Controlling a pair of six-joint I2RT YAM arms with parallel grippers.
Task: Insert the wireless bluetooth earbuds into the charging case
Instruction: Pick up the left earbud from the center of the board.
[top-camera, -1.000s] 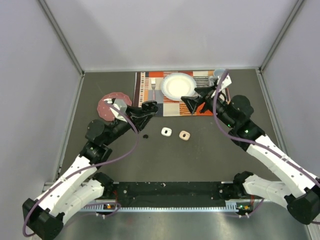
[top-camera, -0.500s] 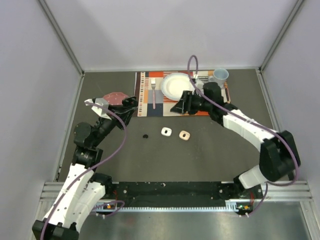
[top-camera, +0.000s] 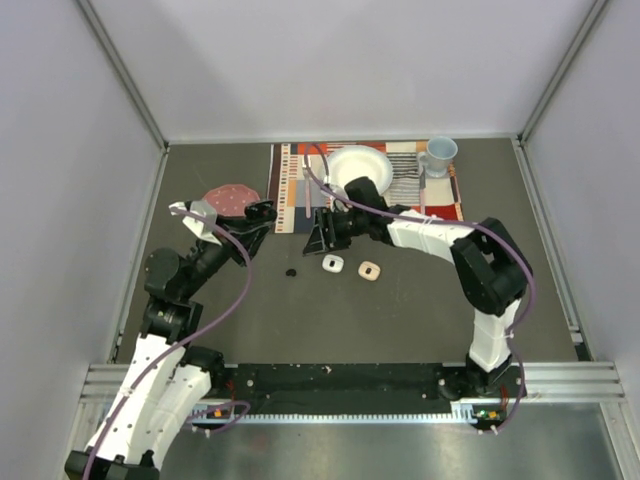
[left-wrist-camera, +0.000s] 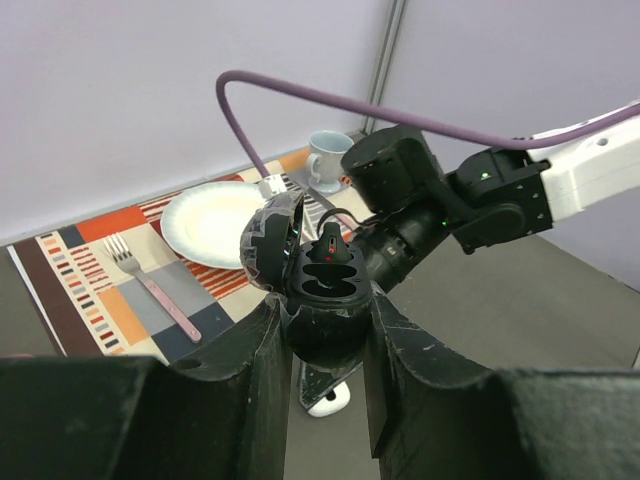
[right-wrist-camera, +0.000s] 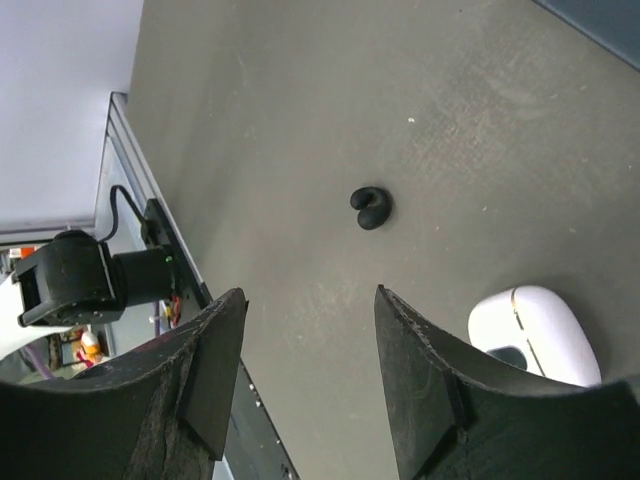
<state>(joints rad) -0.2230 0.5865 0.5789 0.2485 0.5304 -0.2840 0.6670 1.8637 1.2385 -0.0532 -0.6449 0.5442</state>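
The left pincer (left-wrist-camera: 325, 322) is pressed onto a black charging case (left-wrist-camera: 322, 300) and pinches it between both fingers. The case's lid (left-wrist-camera: 272, 243) stands tipped open above the fingertips. The wells inside are too dark to tell whether a bud sits in them.

The right pincer (right-wrist-camera: 310, 300) is spread, with nothing between its fingers, and hangs above the grey worktop (right-wrist-camera: 300, 120). One black earbud (right-wrist-camera: 371, 208) lies on the worktop just ahead of its fingertips, in line with the gap and untouched. A white charging case (right-wrist-camera: 530, 335) lies close beside one finger, which partly hides it.

From above, the earbud lies between the two pincers, a little nearer the arm bases than either. A pale pink case (top-camera: 369, 270) sits just past the white one, on the side away from the left pincer. Behind the right pincer lies a striped placemat (top-camera: 290, 200) with a plate (top-camera: 358, 168), a fork (top-camera: 305, 185) and a mug (top-camera: 438, 153). A reddish disc (top-camera: 228, 196) lies near the left pincer.
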